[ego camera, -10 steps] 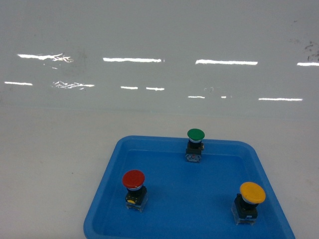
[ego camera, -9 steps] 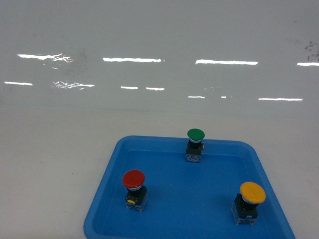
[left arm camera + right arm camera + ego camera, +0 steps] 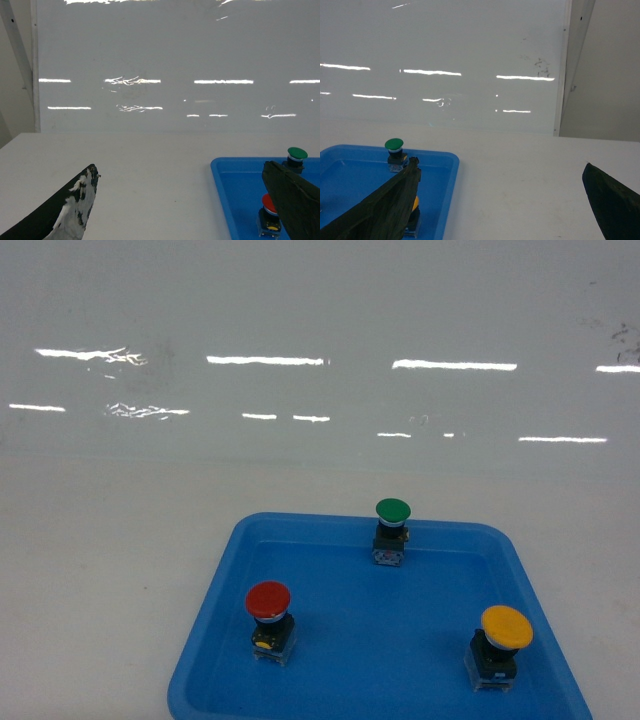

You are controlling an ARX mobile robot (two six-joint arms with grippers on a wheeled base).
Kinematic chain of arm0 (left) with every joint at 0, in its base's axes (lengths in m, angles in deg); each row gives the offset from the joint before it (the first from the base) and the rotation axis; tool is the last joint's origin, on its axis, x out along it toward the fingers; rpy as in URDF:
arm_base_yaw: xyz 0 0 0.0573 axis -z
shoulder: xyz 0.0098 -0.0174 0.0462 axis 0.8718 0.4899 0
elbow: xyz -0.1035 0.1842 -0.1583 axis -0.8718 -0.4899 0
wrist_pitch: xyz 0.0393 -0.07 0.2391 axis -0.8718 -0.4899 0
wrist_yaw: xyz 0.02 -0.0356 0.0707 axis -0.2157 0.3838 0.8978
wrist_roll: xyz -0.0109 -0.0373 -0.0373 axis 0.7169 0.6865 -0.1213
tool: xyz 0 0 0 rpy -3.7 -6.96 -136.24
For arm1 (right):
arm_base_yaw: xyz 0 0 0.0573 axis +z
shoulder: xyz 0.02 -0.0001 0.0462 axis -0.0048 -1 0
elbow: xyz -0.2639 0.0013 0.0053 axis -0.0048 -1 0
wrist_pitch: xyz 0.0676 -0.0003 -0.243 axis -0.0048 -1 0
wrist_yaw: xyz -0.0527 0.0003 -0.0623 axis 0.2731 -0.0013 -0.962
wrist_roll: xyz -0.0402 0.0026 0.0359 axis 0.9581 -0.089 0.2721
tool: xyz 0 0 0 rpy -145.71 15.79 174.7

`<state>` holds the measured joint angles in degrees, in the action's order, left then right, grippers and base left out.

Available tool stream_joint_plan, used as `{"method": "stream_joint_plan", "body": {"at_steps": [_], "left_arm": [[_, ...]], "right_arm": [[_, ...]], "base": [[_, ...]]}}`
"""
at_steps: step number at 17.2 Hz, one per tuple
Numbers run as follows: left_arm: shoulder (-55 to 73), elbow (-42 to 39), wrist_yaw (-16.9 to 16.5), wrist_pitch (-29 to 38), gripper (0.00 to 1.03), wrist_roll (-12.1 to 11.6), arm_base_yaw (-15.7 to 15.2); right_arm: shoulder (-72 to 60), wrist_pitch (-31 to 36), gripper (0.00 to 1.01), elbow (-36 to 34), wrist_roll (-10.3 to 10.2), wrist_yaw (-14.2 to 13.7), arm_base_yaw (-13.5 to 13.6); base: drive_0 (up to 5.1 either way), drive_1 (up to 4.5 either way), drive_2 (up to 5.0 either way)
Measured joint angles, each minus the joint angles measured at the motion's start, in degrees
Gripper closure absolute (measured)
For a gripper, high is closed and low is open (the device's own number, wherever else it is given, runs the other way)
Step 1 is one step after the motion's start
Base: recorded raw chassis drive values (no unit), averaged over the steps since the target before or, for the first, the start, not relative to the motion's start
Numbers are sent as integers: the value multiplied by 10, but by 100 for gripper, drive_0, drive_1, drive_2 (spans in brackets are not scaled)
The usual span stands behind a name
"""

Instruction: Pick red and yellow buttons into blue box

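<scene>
While both pincers hang above the white bench (image 3: 100, 570) with nothing between their fingers, a shallow blue tray (image 3: 330, 640) with rounded corners lies on it and holds three push buttons, each upright on a dark blocky base.

From the left pincer (image 3: 190, 200), whose two dark fingers are spread wide apart, the tray (image 3: 235, 195) lies ahead and to the right. The red button (image 3: 270, 220) shows just beside the right-hand finger (image 3: 295, 200), partly hidden by it, and the green button (image 3: 297, 157) stands farther off near the tray's far rim.

From the right pincer (image 3: 505, 205), also spread wide and empty, the tray (image 3: 447, 185) lies ahead and to the left. The yellow button (image 3: 412, 212) peeks out from behind the left-hand finger (image 3: 385, 210), and the green button (image 3: 395, 154) stands beyond that fingertip near the far rim.

Seen from the head camera, the red button (image 3: 270, 620) and the yellow button (image 3: 500, 645) stand well apart in the near half of the tray, the green button (image 3: 392, 530) at the back between them. Neither pincer shows in that view, and no deep blue box appears in any view.

Behind the bench rises a glossy pale wall (image 3: 320, 340) streaked with reflections of strip lights. Each wrist view shows a vertical edge where the panel ends.
</scene>
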<state>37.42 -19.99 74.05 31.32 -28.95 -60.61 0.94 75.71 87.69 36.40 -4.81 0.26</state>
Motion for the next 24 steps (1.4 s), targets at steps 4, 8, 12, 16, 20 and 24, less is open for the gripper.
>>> {"method": "stream_joint_plan", "body": {"at_steps": [4,8,12,16,20,24], "left_arm": [[0,0,0,0,5,0,0],[0,0,0,0,5,0,0],[0,0,0,0,5,0,0],[0,0,0,0,5,0,0],[45,2,5,67,5,1,16],[324,72,-22,213,5,-9,33]], "right_arm": [[0,0,3,0,0,0,0],[0,0,3,0,0,0,0],[0,0,3,0,0,0,0],[0,0,3,0,0,0,0],[-37,58,3,1,0,-14,10],[-295,207,3,63,10,-50,80]], "base": [[0,0,0],[0,0,0],[0,0,0],[0,0,0],[0,0,0],[0,0,0]]}}
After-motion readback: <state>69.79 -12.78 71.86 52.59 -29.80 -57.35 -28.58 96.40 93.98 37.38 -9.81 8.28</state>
